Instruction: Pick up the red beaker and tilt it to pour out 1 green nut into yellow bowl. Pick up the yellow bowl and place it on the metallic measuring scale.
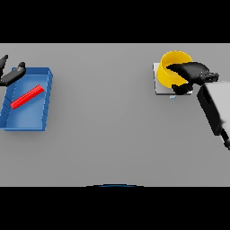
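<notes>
The yellow bowl (170, 67) sits on the pale metallic scale (158, 88) at the table's far right. My right hand (194, 72) reaches in from the right, its fingers curled over the bowl's right rim and its thumb against the bowl's near side. The red beaker (27, 97) lies on its side, slanted, inside a blue bin (47, 96) at the far left. My left hand (10, 74) hovers at the bin's far-left corner with its fingers spread and nothing in it. No green nut shows; the bowl's inside is partly hidden by my hand.
The grey table (108, 121) stretches between the blue bin on the left and the scale on the right. My right forearm (214, 108) slants across the near-right side.
</notes>
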Tool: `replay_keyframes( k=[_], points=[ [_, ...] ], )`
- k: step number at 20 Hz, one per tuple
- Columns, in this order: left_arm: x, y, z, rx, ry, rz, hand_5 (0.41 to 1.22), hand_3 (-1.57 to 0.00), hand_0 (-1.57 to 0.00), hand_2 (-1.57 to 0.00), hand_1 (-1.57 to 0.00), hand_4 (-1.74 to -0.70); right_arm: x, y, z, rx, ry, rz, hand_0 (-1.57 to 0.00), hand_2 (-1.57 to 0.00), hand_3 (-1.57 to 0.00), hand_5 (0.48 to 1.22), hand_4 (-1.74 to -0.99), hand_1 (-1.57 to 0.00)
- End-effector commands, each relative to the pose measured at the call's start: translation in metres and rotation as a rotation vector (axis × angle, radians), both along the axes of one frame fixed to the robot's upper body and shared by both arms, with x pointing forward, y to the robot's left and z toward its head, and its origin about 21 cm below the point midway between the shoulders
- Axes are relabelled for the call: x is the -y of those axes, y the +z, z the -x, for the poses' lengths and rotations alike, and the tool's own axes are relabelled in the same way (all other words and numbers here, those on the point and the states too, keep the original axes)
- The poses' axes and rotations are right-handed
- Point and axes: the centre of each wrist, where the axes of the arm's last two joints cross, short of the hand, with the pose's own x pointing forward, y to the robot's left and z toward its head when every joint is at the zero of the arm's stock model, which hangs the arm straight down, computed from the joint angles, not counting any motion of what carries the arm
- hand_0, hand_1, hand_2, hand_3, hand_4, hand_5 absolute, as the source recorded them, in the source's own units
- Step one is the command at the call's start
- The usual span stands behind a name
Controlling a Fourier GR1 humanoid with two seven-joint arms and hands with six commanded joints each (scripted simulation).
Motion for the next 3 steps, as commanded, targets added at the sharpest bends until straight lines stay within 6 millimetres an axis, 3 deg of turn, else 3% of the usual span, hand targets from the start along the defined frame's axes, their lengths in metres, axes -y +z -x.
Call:
replay_keyframes(
  k=[1, 3],
  points=[
    [0.001, -0.0015, -0.0006, -0.002, 0.002, -0.003, 0.759, 0.0, 0.0, 0.0, 0.0, -0.83, -0.0014, 0.0022, -0.0015, -0.008, -0.008, 0.016, -0.1, -0.08, -0.07, 0.798, -1.401, -0.1],
    [0.0029, -0.003, -0.0004, 0.005, -0.005, 0.0, 0.76, 0.0, 0.0, 0.0, 0.0, -0.83, -0.0021, 0.0043, -0.0009, -0.012, 0.002, 0.012, -0.06, -0.05, -0.04, 0.779, -1.39, -0.06]
  ],
)
